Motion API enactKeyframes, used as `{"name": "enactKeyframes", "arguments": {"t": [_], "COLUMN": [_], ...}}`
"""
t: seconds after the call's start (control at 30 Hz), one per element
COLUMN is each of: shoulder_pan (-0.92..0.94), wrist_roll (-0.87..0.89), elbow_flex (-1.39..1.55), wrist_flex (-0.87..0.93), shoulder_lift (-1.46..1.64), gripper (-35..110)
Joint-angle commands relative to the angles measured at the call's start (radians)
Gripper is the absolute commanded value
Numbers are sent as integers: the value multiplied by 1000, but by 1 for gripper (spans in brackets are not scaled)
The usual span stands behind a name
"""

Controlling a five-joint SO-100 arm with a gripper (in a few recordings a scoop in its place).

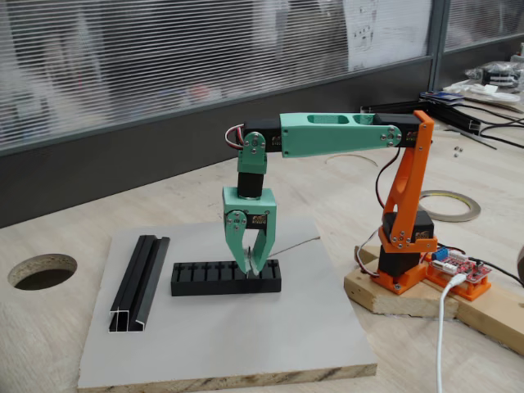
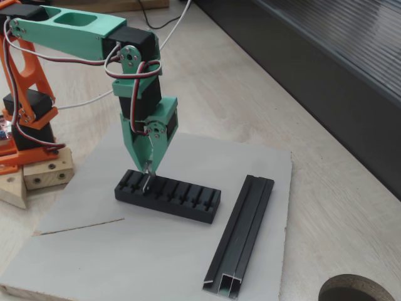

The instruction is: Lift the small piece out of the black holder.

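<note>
End effector (image 2: 148, 170) tips pinch small piece (image 2: 146, 180) at black holder (image 2: 188, 202)

We see the arm (image 1: 352, 135) reaching out level from its orange base; wrist (image 2: 139, 94) bent straight down; gripper (image 1: 252, 268) vertical, tips low; jaws look nearly closed, gripping a small piece.
</note>
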Motion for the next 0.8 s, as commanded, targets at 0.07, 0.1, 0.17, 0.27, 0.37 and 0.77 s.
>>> {"name": "enactKeyframes", "arguments": {"t": [0.07, 0.1, 0.17, 0.27, 0.37, 0.77], "shoulder_pan": [2, 2, 2, 2, 2, 2], "wrist_roll": [21, 21, 21, 21, 21, 21], "elbow_flex": [-29, -38, -49, -51, -51, -51], "wrist_flex": [-3, -3, -3, -3, -3, -5], "shoulder_lift": [84, 112, 153, 184, 241, 480], "gripper": [6, 6, 6, 6, 6, 7]}}
